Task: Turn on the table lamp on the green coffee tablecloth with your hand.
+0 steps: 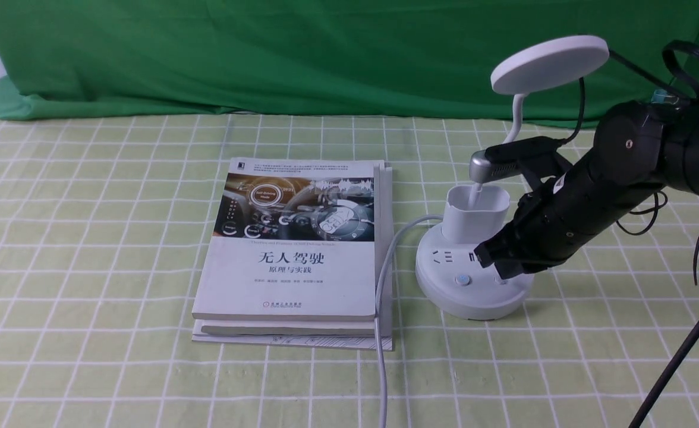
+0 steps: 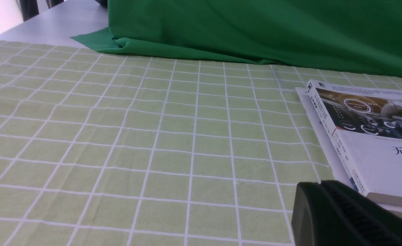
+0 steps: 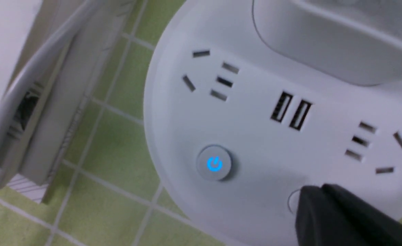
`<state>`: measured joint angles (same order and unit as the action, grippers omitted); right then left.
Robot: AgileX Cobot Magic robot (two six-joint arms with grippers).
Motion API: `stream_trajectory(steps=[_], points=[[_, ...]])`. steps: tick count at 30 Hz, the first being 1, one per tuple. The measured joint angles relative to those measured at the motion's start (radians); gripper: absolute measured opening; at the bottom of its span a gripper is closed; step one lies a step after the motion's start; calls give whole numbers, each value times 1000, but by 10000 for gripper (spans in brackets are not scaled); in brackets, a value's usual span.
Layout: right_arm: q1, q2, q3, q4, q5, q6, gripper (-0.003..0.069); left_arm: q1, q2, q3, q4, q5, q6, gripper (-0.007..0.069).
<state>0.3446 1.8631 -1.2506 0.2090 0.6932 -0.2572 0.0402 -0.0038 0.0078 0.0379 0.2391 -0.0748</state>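
Pale green coffee tablecloth with white grid lying flat, stacked books resting near its middle, white table lamp standing just right of them, grey cable trailing forward between, dark backdrop cloth draping onto the far edge

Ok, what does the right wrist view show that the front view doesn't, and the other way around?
Only the right wrist view: the blue power symbol on the lit button and the second socket group, which the arm hides from the front. Only the front view: the table lamp's disc head, the top book's cover picture and the dark green backdrop. Both: the lamp base, the white cable, the green coffee tablecloth and the right claw over the base beside the lit button.
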Motion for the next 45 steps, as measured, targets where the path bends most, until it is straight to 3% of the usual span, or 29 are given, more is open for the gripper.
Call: stream_trajectory(steps=[16, 29, 45], points=[[0, 41, -19, 5, 4, 0, 34, 0, 0, 0, 0, 0, 0, 3], [9, -116, 26, 5, 82, 0, 34, 0, 0, 0, 0, 0, 0, 3], [10, -719, 506, 4, 82, 64, 34, 0, 0, 0, 0, 0, 0, 3]])
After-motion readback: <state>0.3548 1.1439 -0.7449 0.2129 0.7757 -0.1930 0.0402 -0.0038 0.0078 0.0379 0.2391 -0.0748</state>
